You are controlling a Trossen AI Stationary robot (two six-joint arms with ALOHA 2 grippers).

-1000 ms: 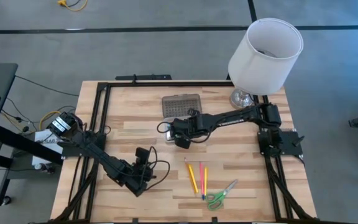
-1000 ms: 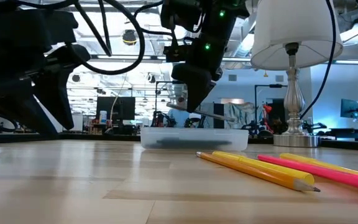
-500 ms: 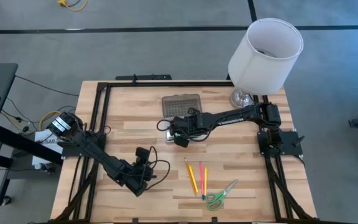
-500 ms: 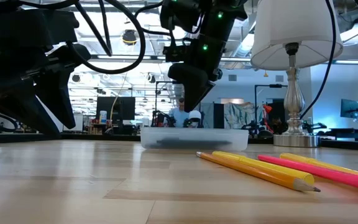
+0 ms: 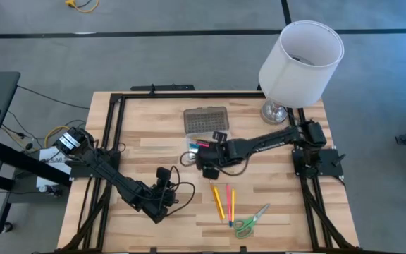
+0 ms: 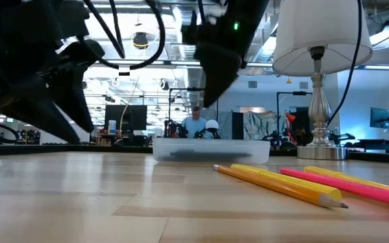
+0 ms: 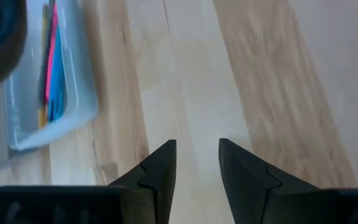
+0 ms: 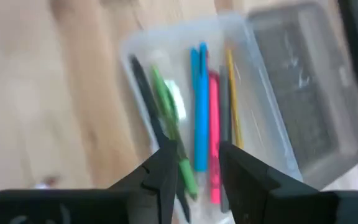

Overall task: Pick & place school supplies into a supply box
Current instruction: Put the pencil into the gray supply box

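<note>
The supply box (image 8: pixel 197 112) lies open near the table's middle, its dotted lid (image 5: pixel 206 120) folded back on the far side. In it lie dark, green, blue, pink and yellow pens. My right gripper (image 8: pixel 197 165) hovers open just above the box's near side (image 5: pixel 192 147), with nothing between its fingers. Three yellow pencils (image 5: pixel 218 201) and a pink one (image 5: pixel 227 200) lie on the wood nearer the front, green-handled scissors (image 5: pixel 249 223) beside them. My left gripper (image 7: pixel 197 163) stands open over bare wood at the near left (image 5: pixel 163 176).
A lamp with a white shade (image 5: pixel 302 60) stands at the far right corner, its base (image 6: pixel 319 150) on the table. Black rails (image 5: pixel 111 134) run along the table's edges. Bare wood lies between the box and the loose pencils (image 6: pixel 282 183).
My right gripper has opened and let go of a thin dark pen that it held tilted over the box. The pen no longer shows under the fingers. The gripper has then risen a little and drawn back toward the table's near edge.
</note>
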